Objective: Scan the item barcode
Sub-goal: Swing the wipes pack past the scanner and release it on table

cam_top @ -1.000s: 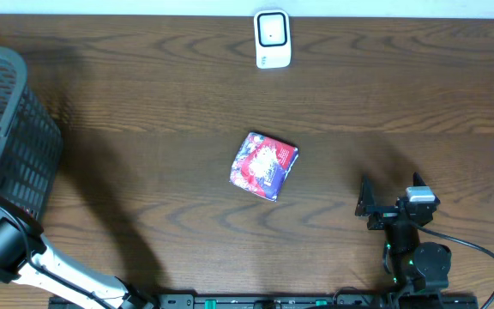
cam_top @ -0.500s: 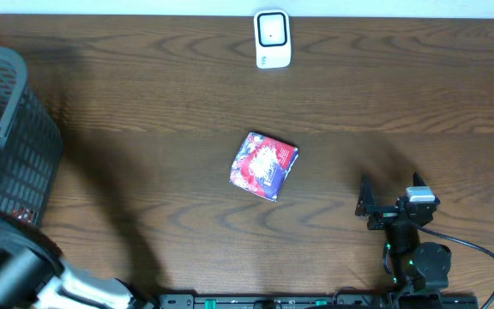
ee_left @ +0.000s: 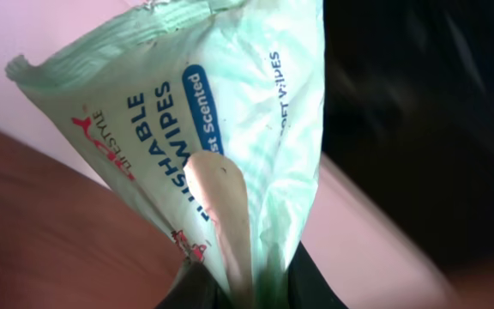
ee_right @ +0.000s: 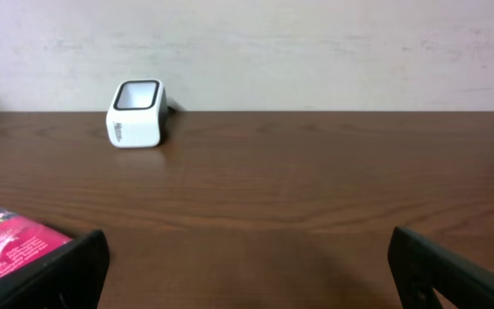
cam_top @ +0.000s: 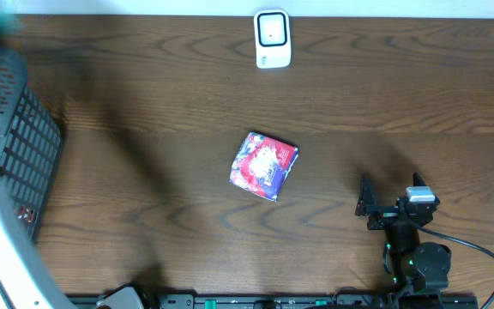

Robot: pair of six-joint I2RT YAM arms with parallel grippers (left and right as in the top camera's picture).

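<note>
Left wrist view: you've got the left gripper (ee_left: 238, 287) clamped on the bottom edge of a green wipes pack (ee_left: 204, 129), which stands tilted and fills the middle of the frame. Overhead, your right gripper (cam_top: 365, 204) sits lower right, jaws wide apart with nothing in them. Scanner (cam_top: 272, 39) is top centre, red packet (cam_top: 263, 166) mid-table, well apart from it. Grey basket (cam_top: 20, 154) at the left edge.

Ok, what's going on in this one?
The left gripper is shut on a green pack of flushable wipes, near the grey basket at the left. The right gripper rests open and empty. The scanner stands at the table's far edge, a red packet in the middle; the wipes are not at the scanner yet.
</note>
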